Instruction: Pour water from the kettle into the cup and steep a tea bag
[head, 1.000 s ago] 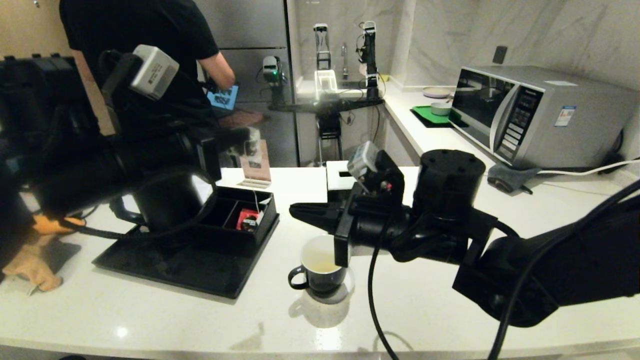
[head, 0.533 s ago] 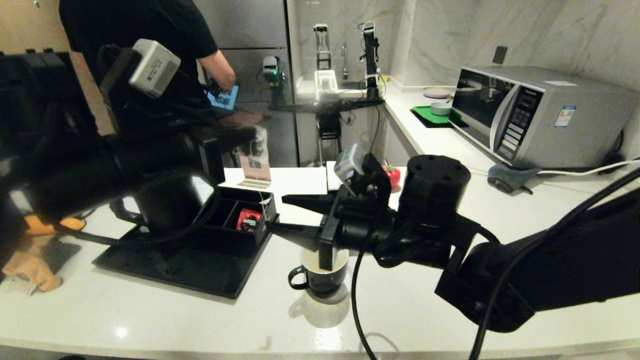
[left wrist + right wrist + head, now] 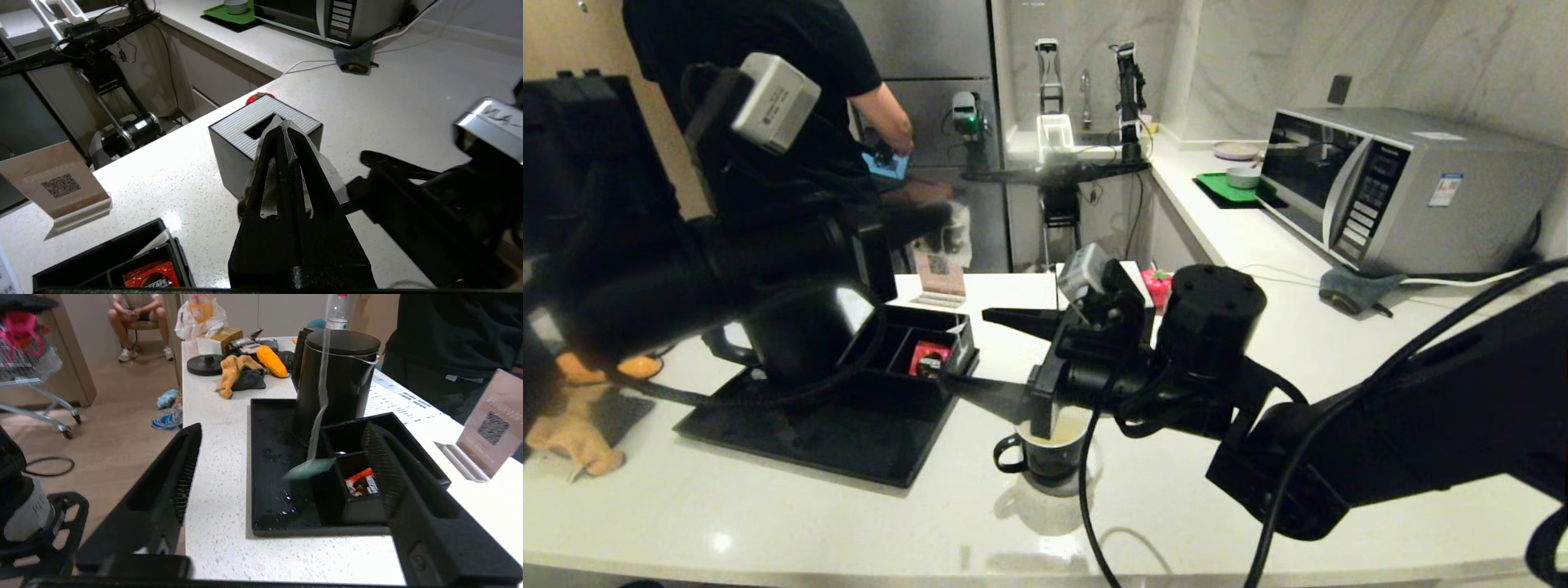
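Hovering above the cup [image 3: 1045, 453], the right tool [image 3: 980, 351] has its jaws wide apart; the left tool [image 3: 282, 134], to the right of the kettle [image 3: 800, 331], is clamped on the tea bag [image 3: 327, 179].
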Robot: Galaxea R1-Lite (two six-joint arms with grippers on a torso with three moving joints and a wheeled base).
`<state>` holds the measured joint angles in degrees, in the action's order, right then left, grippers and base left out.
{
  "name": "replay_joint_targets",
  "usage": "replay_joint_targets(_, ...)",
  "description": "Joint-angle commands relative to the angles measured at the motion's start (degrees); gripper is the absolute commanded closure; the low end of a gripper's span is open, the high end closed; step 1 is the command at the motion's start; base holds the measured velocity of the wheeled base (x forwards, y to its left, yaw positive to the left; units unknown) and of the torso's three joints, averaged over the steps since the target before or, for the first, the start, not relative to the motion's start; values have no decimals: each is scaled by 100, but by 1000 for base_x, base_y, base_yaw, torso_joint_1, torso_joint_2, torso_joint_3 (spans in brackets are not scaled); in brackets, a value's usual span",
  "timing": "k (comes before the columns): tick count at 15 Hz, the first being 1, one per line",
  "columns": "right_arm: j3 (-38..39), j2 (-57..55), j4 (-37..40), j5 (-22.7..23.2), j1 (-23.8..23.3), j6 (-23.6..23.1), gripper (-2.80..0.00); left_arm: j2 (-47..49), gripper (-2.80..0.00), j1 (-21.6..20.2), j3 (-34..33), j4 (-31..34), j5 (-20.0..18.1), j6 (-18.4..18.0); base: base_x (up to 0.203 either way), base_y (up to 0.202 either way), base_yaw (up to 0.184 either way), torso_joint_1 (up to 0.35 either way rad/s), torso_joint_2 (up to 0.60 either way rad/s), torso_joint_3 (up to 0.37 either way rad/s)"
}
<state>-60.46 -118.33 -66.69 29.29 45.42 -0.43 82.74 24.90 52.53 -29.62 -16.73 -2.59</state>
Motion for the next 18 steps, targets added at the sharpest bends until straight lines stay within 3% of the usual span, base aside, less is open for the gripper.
replay_joint_targets(1, -230, -141, -26, 8, 2, 115, -280, -66, 0, 99, 3, -17, 3, -5, 0, 0, 0, 0, 0, 0)
replay_joint_targets(5, -659, -456, 24, 6, 2, 210, -280, -111, 0, 102, 3, -8, 3, -5, 0, 0, 0, 0, 0, 0)
replay_joint_targets(18, -994, -788, 25, 15, 2, 342, -280, -135, 0, 102, -23, -8, -6, -5, 0, 0, 0, 0, 0, 0)
